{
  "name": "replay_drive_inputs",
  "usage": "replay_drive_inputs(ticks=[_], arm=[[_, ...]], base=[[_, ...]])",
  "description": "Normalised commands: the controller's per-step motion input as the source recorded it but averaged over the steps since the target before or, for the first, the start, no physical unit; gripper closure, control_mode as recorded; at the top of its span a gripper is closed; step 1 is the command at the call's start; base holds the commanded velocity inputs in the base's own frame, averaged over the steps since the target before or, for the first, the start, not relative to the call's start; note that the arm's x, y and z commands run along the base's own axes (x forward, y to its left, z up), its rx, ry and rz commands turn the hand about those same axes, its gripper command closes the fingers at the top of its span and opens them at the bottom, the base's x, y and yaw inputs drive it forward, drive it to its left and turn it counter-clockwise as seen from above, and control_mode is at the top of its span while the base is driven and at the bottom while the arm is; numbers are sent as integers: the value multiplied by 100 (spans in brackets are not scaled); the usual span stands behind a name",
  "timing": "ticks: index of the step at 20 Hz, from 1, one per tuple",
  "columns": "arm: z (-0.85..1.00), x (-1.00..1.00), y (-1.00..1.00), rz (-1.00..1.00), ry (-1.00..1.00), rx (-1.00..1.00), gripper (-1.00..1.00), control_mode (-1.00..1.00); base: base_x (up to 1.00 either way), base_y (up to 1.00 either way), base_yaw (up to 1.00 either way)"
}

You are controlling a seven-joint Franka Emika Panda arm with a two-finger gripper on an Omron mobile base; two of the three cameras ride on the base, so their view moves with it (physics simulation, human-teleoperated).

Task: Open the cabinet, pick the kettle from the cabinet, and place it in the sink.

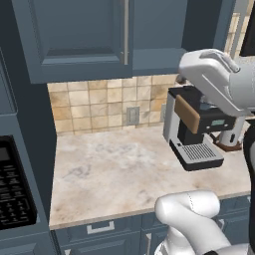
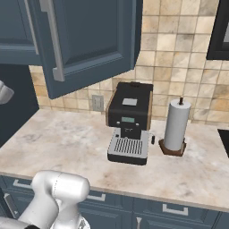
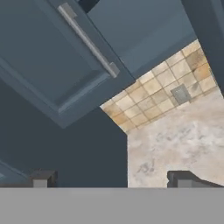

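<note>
You are looking at the cabinet [image 1: 79, 37] hanging over a marbled counter [image 1: 124, 174]. In the left base view its left door is lying flush and closed, with the handle [image 1: 125, 32] running down its right edge. In the right base view the cabinet [image 2: 89, 40] is filling the upper left and the handle [image 2: 52, 40] is slanting down its near edge; the right door is standing ajar there.

The gripper [image 3: 111, 181] is showing at the bottom of the hand view, its two fingertips [image 3: 41, 179] sitting far apart, so the jaws are standing wide with nothing between them. Ahead of them you are seeing the left door [image 3: 52, 65] and its handle [image 3: 89, 41] rolled diagonally, well apart from the tips, with tiled wall [image 3: 162, 87] and counter [image 3: 175, 140] to the right.

A coffee machine [image 2: 129, 123] is sitting on the counter, and a paper towel roll [image 2: 175, 125] is standing just beside it. The arm [image 1: 219, 79] is partly covering the machine [image 1: 194, 129] in the left base view.

You are seeing only partly into the cabinet, so the kettle's place cannot be told.
</note>
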Motion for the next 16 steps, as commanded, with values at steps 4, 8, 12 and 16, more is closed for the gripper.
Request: replay_drive_inputs(ticks=[4,8,12,16], arm=[[-11,37,16,-18,12,14,-100,-100],[-12,35,13,-21,9,16,-100,-100],[-10,28,8,-23,5,19,-100,-100],[-10,24,5,-23,1,20,-100,-100]], base=[[0,0,0],[0,0,0],[0,0,0],[0,0,0]])
